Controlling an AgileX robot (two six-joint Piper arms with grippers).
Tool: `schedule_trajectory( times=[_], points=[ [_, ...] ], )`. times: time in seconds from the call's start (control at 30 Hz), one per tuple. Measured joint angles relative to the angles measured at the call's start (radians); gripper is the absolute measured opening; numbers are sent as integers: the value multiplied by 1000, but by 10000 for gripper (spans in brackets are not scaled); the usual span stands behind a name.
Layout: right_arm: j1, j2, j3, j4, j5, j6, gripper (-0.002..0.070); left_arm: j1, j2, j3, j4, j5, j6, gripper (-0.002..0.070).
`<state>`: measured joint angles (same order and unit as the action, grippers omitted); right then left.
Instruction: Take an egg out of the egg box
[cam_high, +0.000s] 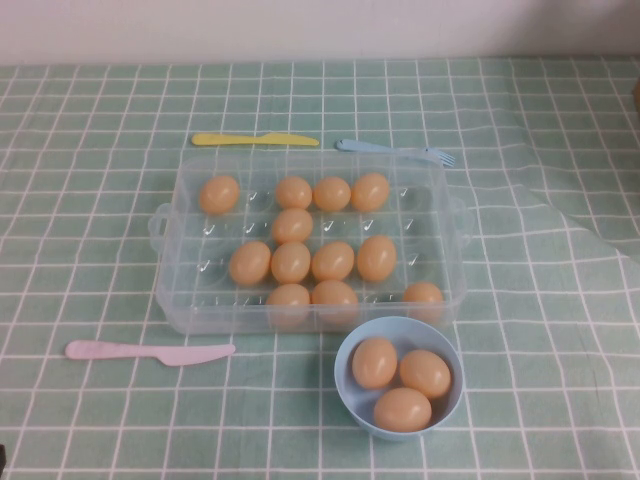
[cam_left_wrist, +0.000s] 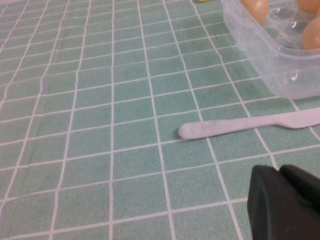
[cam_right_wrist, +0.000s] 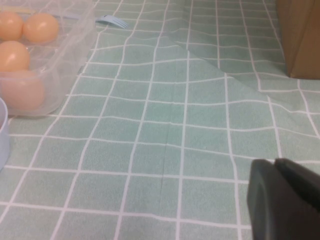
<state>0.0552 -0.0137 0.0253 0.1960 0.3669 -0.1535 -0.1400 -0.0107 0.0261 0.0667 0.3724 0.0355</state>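
Green checked cloth (cam_high: 90, 260) covers the whole table, rumpled into a diagonal fold toward my right. On it sits the egg box (cam_high: 165, 290), clear plastic, its long axis running left to right across the table with a small handle at each short end. It holds twelve tan eggs: four along the far row, one alone behind the middle, four in the next row, three along the near wall. The egg (cam_high: 423, 297) nearest the bowl sits in the near right corner of the box, resting in its cup; I cannot tell which way its long axis leans. Just in front of the box, toward my right, stands a round light-blue bowl (cam_high: 345, 395) with three more eggs lying on their sides, touching one another. A pink plastic knife (cam_high: 148, 351) lies before the box's near left corner, handle to the left, blade pointing right. Behind the box a yellow knife (cam_high: 255, 140) and a blue fork (cam_high: 395, 150) lie end to end along the far wall. My left gripper (cam_left_wrist: 286, 202) hovers low over the cloth near the pink knife's handle, well apart from the box; its fingers are shut on nothing. My right gripper (cam_right_wrist: 286, 200) hangs over bare cloth to the right of box and bowl, fingers clenched on nothing.
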Motion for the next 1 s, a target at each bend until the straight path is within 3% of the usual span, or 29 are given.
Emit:
schedule_trajectory(
  times=[0.47, 0.83, 1.0],
  points=[
    [0, 0, 0, 54, -10, 0, -17, 0, 0, 0, 0, 0, 0, -3],
    [0, 0, 0, 479, -187, 0, -17, 0, 0, 0, 0, 0, 0, -3],
    [0, 0, 0, 552, -227, 0, -17, 0, 0, 0, 0, 0, 0, -3]
  ],
)
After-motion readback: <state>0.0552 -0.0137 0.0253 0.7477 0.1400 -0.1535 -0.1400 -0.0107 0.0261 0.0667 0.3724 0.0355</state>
